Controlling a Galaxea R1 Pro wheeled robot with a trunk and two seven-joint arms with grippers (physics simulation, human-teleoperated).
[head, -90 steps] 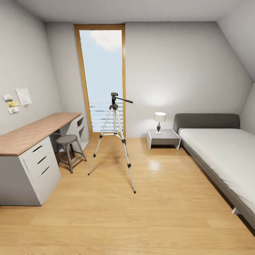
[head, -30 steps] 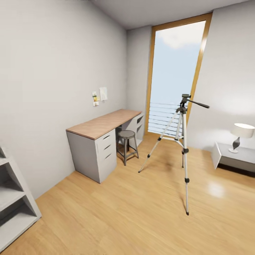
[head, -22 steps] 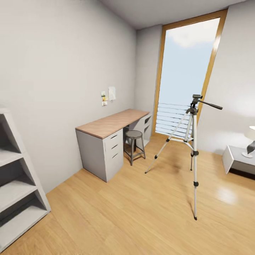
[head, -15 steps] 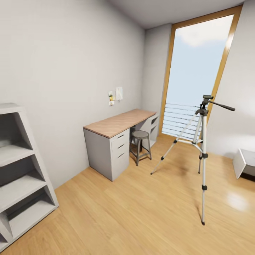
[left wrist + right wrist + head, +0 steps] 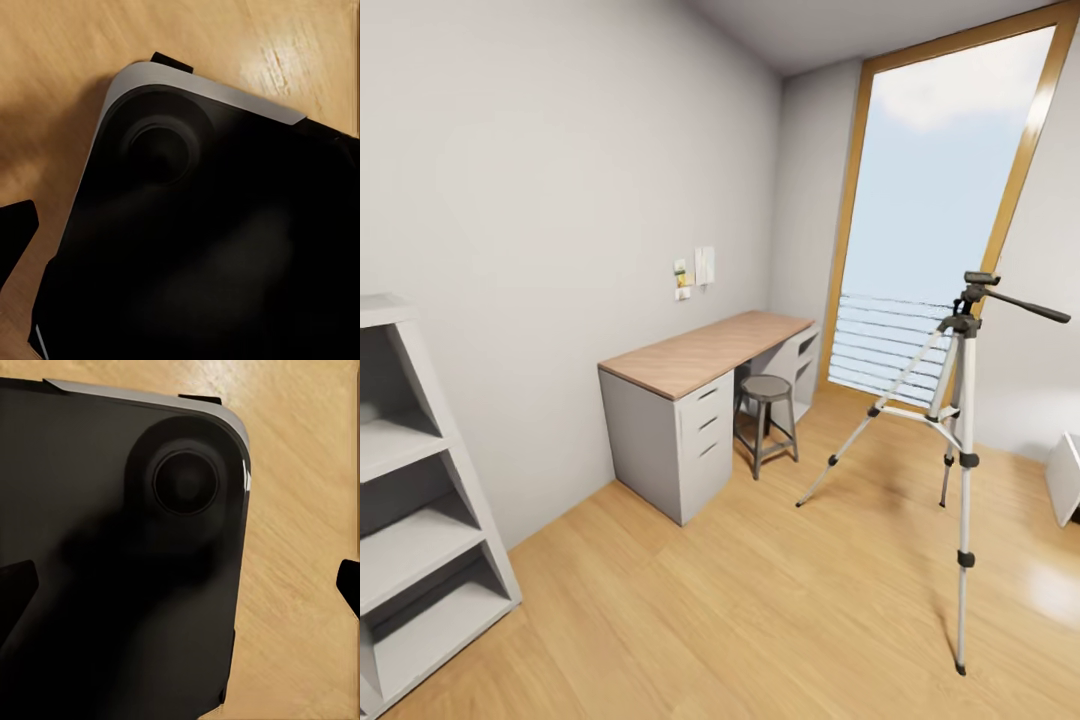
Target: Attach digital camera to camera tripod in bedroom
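Observation:
The camera tripod (image 5: 960, 420) stands on the light wood floor at the right of the head view, with silver legs spread, black joints and its long handle pointing right. Nothing sits on its dark pan head (image 5: 978, 285). The digital camera is out of view. In the left wrist view, my left gripper (image 5: 180, 232) hangs over the robot's black base (image 5: 225, 247); one dark fingertip (image 5: 15, 232) shows at the picture's edge. In the right wrist view, my right gripper (image 5: 180, 585) is open over the same base, its fingertips (image 5: 15, 585) far apart and holding nothing.
A wood-topped desk (image 5: 700, 352) with grey drawers runs along the left wall, and a round grey stool (image 5: 765, 388) stands beside it. A white cubby shelf (image 5: 420, 500) is near left. The tall wood-framed window (image 5: 940, 200) is behind the tripod, and a nightstand edge (image 5: 1065, 475) shows far right.
The head view has swung left: the tripod now sits further right in the picture, the shelf has come in at the left, and the bed and lamp have slid out. Nothing in the room moved.

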